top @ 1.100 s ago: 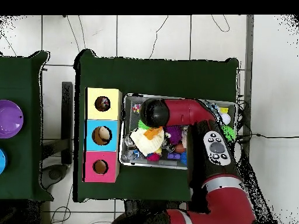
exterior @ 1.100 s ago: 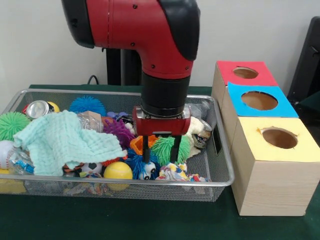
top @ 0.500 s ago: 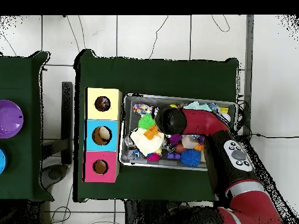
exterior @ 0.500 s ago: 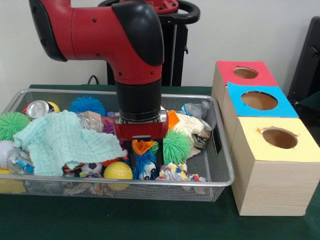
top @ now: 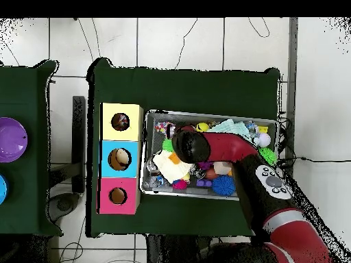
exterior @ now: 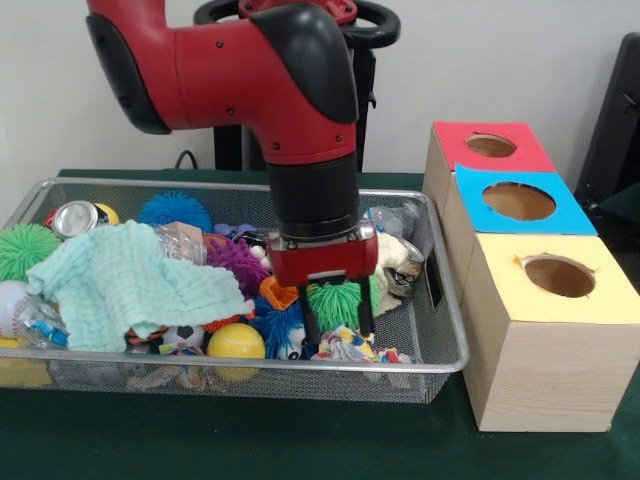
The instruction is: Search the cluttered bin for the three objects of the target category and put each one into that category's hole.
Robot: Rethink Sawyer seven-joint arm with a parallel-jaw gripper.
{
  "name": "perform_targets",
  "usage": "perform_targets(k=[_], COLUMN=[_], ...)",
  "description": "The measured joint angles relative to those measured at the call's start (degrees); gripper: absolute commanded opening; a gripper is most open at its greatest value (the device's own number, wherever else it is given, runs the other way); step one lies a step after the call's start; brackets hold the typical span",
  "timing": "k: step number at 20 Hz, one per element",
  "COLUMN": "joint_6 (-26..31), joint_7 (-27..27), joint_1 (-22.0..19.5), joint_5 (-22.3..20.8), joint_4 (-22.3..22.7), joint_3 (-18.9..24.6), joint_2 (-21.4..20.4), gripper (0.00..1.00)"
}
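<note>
My gripper (exterior: 338, 323) hangs low in the right part of the wire bin (exterior: 443, 362). It is open, with both dark fingers in front of a green spiky ball (exterior: 335, 298). An orange toy (exterior: 277, 293) and a blue spiky ball (exterior: 278, 327) lie just left of it, and a patterned cloth toy (exterior: 350, 347) lies in front. To the right stand three boxes with holes: red (exterior: 490, 146), blue (exterior: 518, 200) and yellow (exterior: 558, 275). In the overhead view the arm (top: 186, 144) hides the gripper.
A teal cloth (exterior: 120, 280) covers the bin's left middle. Around it lie a yellow ball (exterior: 236, 341), a purple spiky ball (exterior: 235, 258), another blue spiky ball (exterior: 175, 208), a crushed can (exterior: 75, 216) and a second green spiky ball (exterior: 22, 248). A white plush (exterior: 400, 255) lies against the right wall.
In the front view the gripper swung left over the blue spiky ball, then came back right. It is now in front of the green spiky ball, lower than a second ago.
</note>
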Motion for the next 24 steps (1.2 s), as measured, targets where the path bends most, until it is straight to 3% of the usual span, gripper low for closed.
perform_targets(k=[10, 24], joint_6=[0.2, 9.11], joint_7=[0.0, 0.0], joint_1=[0.26, 6.96], joint_5=[-1.21, -1.23], joint_4=[0.21, -1.67], joint_3=[4.08, -0.62], joint_2=[1.05, 2.11], gripper=[1.0, 1.0])
